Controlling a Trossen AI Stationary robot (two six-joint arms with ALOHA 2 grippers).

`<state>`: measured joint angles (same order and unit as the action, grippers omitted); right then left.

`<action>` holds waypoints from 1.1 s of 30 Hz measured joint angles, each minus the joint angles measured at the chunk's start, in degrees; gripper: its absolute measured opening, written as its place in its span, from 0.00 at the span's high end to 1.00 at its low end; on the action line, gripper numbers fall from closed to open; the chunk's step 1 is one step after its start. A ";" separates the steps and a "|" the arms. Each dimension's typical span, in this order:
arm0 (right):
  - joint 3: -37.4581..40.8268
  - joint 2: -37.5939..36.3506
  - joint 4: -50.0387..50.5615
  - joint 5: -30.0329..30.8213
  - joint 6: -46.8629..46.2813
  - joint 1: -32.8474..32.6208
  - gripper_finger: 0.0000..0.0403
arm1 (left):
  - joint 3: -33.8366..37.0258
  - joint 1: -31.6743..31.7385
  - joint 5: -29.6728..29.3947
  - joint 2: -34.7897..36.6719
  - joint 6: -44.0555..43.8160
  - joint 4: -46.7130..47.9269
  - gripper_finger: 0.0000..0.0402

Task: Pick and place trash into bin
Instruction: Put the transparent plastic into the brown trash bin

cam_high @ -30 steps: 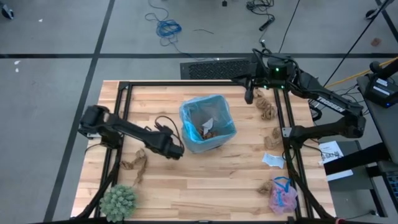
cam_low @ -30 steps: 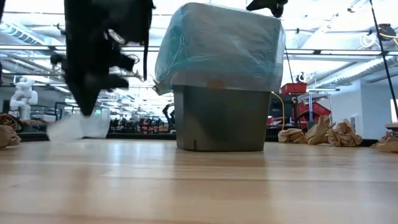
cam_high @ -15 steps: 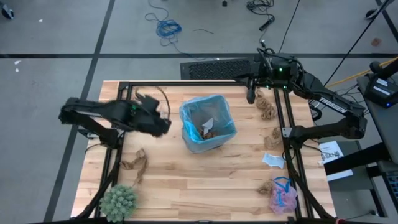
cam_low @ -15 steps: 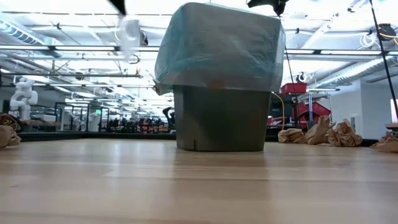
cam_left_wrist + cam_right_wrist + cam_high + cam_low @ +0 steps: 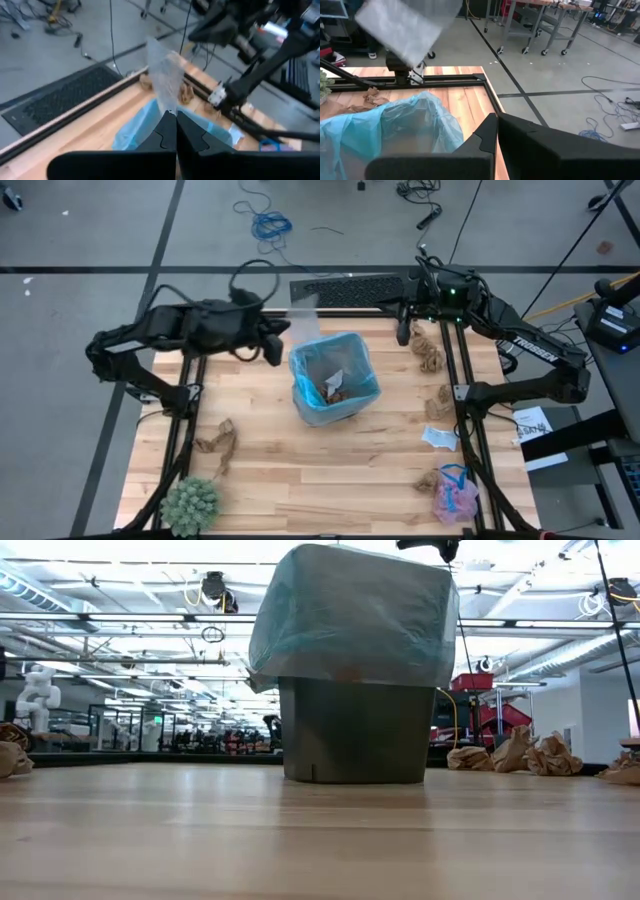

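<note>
A wooden table [image 5: 330,470] holds a dark bin [image 5: 334,377] lined with a light-blue bag, standing near the table's middle. The left gripper [image 5: 276,343] hangs in the air at about 10 o'clock from the bin, just beside its rim, its fingers pinched tight on a clear sheet of plastic [image 5: 303,316] that sticks up past the fingertips. The right gripper [image 5: 401,334] waits at about 2 o'clock from the bin, fingers closed and holding nothing. Some scraps already lie inside the bin. 3 brown paper wads [image 5: 430,350] and a white paper bit [image 5: 439,437] lie along the 3 o'clock edge, a pink mesh puff [image 5: 453,497] at 5 o'clock, another brown wad [image 5: 217,445] and a green spiky plant [image 5: 190,504] toward 8 o'clock.
</note>
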<state>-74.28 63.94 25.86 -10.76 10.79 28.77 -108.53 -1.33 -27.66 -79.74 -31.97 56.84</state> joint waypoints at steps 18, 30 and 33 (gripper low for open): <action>0.01 -5.78 0.25 0.36 -3.87 2.63 0.98 | 0.09 6.42 26.29 -16.17 5.79 -8.70 1.00; 0.01 -7.30 7.27 0.33 -4.40 4.63 0.98 | 4.93 10.04 31.30 -17.23 5.44 -3.12 1.00; 0.01 -7.30 7.18 0.31 -4.40 4.63 0.98 | 6.45 9.95 32.17 -17.44 5.42 -2.74 1.00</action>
<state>-74.27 56.64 33.04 -10.45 6.39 33.41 -102.08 8.62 4.51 -97.19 -26.55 54.10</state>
